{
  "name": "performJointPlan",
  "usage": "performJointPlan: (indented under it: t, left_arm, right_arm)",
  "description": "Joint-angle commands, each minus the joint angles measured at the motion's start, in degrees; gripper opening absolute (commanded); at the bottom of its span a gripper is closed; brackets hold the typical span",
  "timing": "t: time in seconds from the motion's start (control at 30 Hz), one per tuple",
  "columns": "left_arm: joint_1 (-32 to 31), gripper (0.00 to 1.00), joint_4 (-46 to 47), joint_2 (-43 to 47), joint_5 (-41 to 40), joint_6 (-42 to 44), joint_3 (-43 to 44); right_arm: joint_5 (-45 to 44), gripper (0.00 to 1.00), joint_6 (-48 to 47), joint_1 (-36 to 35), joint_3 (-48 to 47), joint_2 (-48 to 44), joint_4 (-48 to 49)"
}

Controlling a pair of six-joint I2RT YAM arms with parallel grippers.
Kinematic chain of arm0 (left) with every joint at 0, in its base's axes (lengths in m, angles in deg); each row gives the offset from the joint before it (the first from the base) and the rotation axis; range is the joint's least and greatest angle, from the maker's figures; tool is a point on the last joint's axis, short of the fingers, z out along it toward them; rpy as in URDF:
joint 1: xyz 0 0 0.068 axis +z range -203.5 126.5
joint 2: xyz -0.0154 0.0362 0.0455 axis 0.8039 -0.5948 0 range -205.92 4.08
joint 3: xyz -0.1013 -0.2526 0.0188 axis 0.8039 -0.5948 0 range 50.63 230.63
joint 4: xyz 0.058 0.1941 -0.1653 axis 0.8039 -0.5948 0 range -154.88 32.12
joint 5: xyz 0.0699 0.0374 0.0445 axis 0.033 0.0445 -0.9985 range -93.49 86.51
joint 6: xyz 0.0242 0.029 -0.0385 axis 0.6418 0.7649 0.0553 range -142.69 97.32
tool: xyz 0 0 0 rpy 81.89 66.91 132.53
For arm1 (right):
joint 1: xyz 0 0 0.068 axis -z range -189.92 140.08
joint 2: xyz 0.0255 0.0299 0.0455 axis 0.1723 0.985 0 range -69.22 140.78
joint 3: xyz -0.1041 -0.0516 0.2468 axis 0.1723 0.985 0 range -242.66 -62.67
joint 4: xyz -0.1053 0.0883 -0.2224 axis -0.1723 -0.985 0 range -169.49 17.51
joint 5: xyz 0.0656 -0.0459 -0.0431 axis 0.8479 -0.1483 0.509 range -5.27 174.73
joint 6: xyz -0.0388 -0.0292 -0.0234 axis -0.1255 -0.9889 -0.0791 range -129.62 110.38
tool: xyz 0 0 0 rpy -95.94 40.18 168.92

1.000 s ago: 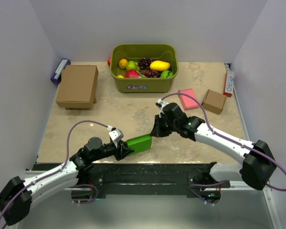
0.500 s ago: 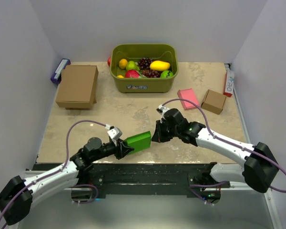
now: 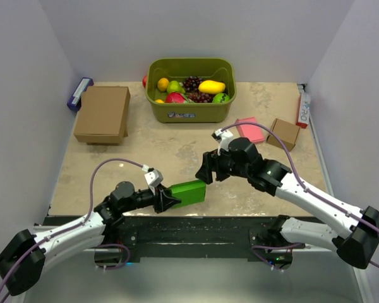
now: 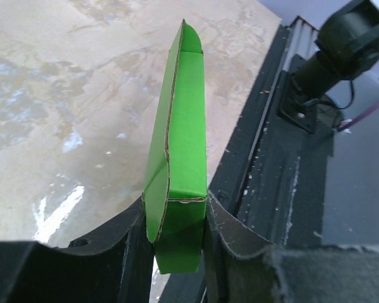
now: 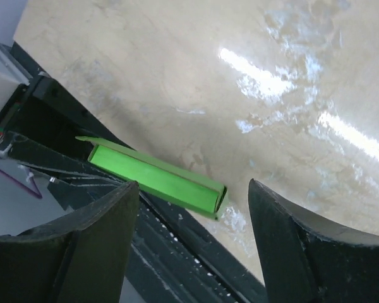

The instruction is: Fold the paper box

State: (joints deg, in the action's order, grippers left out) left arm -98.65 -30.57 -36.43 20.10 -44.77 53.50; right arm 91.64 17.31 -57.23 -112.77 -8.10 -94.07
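Gripping slim green paper box (image 3: 188, 192) by one end with left jaws, shut tight on it. Held on edge, lifted over near rim of desk (image 3: 177, 142), free end pointing rightward. Hovering right jaws spread wide just above that free end, gripping nothing. No contact visible in right wrist view.

paper box (image 3: 188, 192): bright green, plain, with brownish raw cut edges in the left wrist view.
table (image 3: 170, 148): beige, mottled marble pattern, white glare patches.
bin (image 3: 191, 112): olive green, with a small pale label.
fruit (image 3: 211, 86): yellow, red, green, dark purple.
large carton (image 3: 102, 113), left edge: plain brown.
small carton (image 3: 283, 134), right edge: brown.
flat box (image 3: 249, 129): pink.
left gripper (image 3: 166, 199), right gripper (image 3: 204, 175): black.
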Motion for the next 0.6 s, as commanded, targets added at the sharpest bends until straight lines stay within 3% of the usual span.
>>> performJointPlan:
  t: [0.0, 0.17, 0.57]
  left_arm:
    - [0.1, 0.09, 7.5, -2.0, 7.1, -3.0, 0.4]
    - [0.6, 0.09, 12.8, -3.9, 13.0, -7.6, 0.4]
    - [2.3, 0.09, 17.5, -3.6, 17.2, -12.6, -0.4]
  right_arm:
    - [5.0, 0.76, -11.6, -0.6, -1.5, -3.2, 2.5]
    - [5.8, 0.80, -17.7, -3.1, -1.0, -3.3, 3.4]
    - [14.5, 0.89, -19.8, -8.9, 0.2, 0.4, 5.4]
